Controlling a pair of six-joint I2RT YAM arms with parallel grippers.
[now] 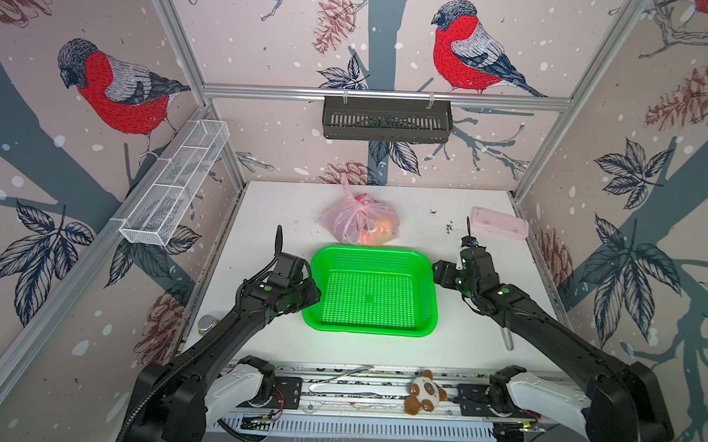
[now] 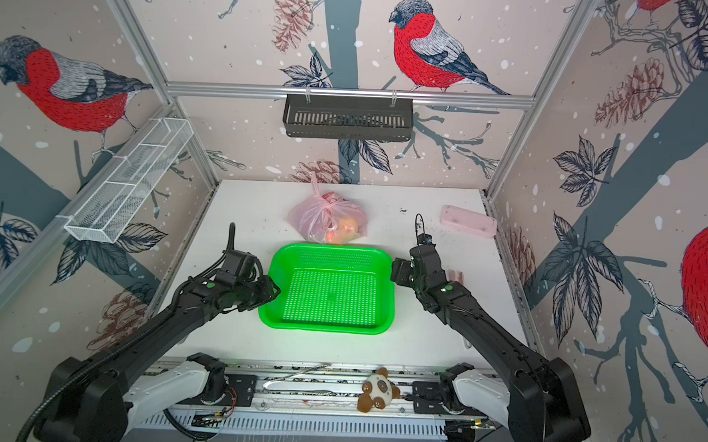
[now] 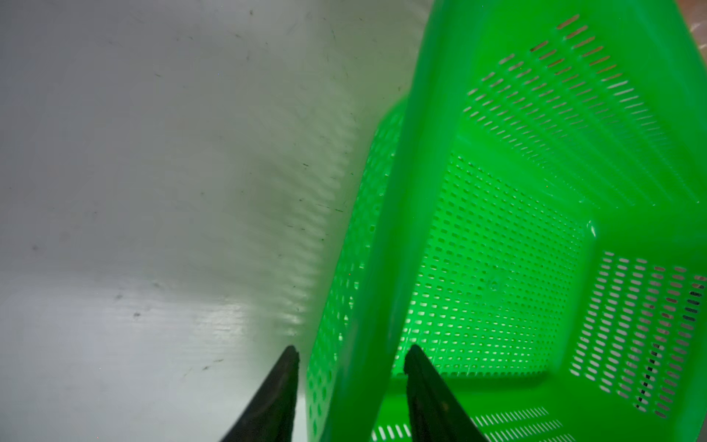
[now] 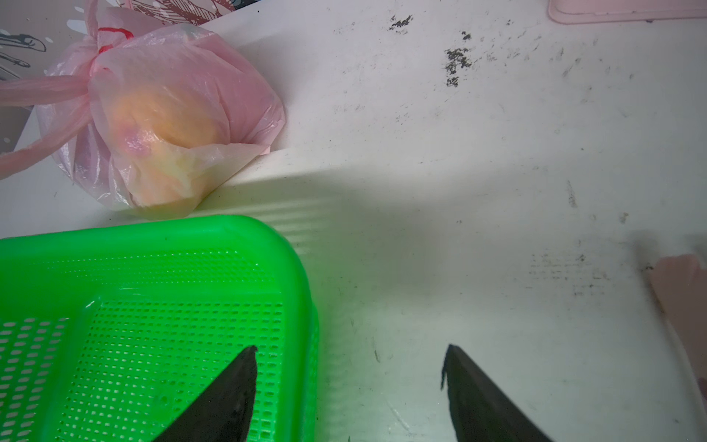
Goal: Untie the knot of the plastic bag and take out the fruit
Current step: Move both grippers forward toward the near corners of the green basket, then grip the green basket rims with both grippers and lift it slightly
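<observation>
The plastic bag [image 1: 346, 219] lies on the tabletop [image 1: 269, 226] just behind the green basket [image 1: 373, 254], the knot [image 4: 97, 53] tied, orange fruit [image 4: 168, 114] showing through inside. The left end effector [image 3: 351, 356] straddles the basket's left wall; whether it clamps I cannot tell. The right end effector [image 4: 350, 346] gapes released over its right rim.

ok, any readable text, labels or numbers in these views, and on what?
No readable text in any view.
plastic bag: red print by the knot, too crumpled to read.
green basket: faint moulded mark on its floor, too blurred to read.
</observation>
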